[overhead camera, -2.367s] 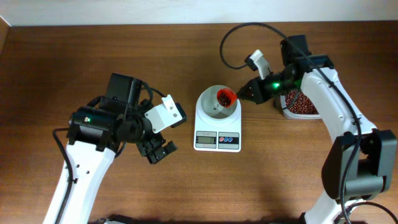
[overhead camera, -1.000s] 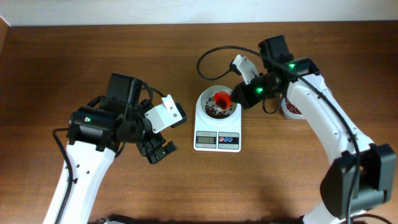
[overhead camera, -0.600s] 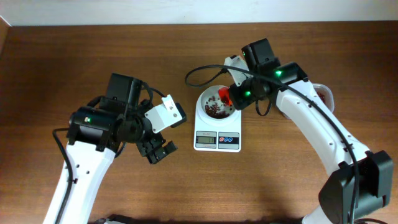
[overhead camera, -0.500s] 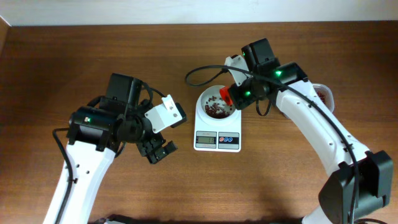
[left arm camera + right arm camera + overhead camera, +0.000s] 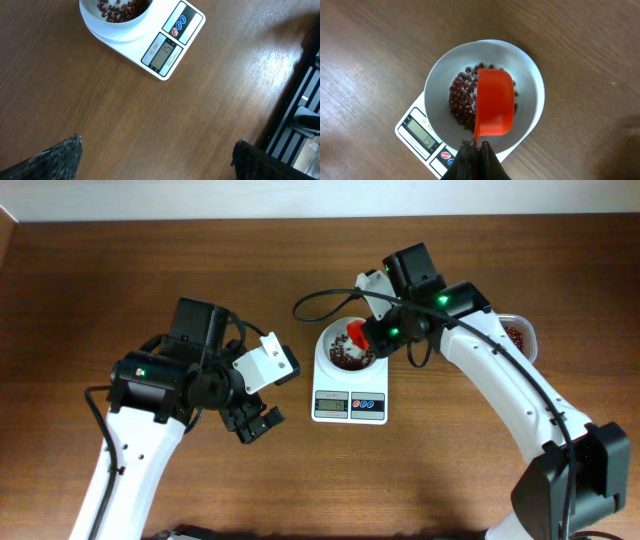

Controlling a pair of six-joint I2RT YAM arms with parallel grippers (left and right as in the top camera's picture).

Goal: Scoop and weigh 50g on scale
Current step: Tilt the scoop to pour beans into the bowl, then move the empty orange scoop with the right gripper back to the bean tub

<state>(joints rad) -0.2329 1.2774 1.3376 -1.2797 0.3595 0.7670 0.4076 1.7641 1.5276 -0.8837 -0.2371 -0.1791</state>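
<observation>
On the scale [image 5: 186, 24] the display [image 5: 162, 51] digits read about 15 in your left wrist view. Your left wrist view cuts off the bowl [image 5: 114, 31] and its beans [image 5: 117, 6] at the top edge. The red scoop [image 5: 495, 105] covers part of the beans, and the right arm [image 5: 500, 385] hides part of the tub [image 5: 520, 335].

So the right gripper [image 5: 476, 150] has swung in from the right side of the table and now sits over the small white digital scale [image 5: 349, 406], a bit further left than half a second back. The red plastic scoop [image 5: 494, 102] it pinches by the handle was upright and heaped full; now it's rolled onto its side. The round white bowl [image 5: 440, 85] looked bare before, and now a pile of small dark red-brown beans [image 5: 462, 100] lies in it. With the arm still across its left part, the clear plastic tub [image 5: 520, 335] peeks out at the right.
</observation>
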